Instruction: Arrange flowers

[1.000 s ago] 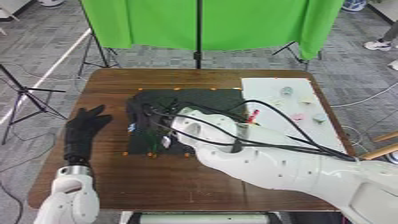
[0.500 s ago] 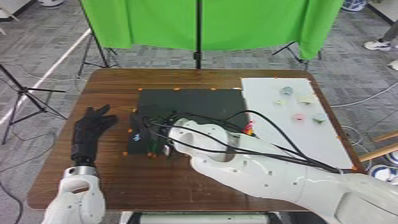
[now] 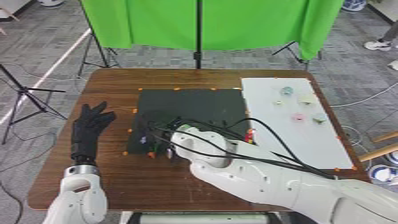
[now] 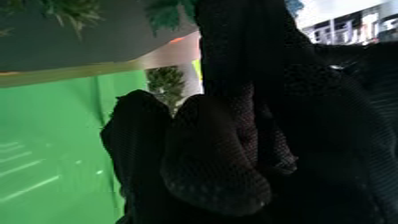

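The right robot hand (image 4: 213, 170) is over the dark mat (image 3: 213, 100), by its near left part. It is mostly closed, but I can't tell if it has hold of anything. A green sprig (image 4: 164, 82) shows close by it, and its long way runs about the same way as the hand points. I can't tell if they touch.

The little flowers are farther off, to the right and a bit far: a blue flower (image 3: 286, 91), a pink flower (image 3: 298, 118) and a green flower (image 3: 319, 118). They are too small to see which way they point. They sit on the white sheet (image 3: 311, 145). The right hand is nearer to them. The left robot hand (image 3: 91, 125) is out on the left, open and loose, with nothing in it.

Mat and sheet lie side by side on the brown bench (image 3: 204, 77). Past its far edge hangs a green cloth (image 3: 155, 25), over a grey floor (image 3: 44, 55).
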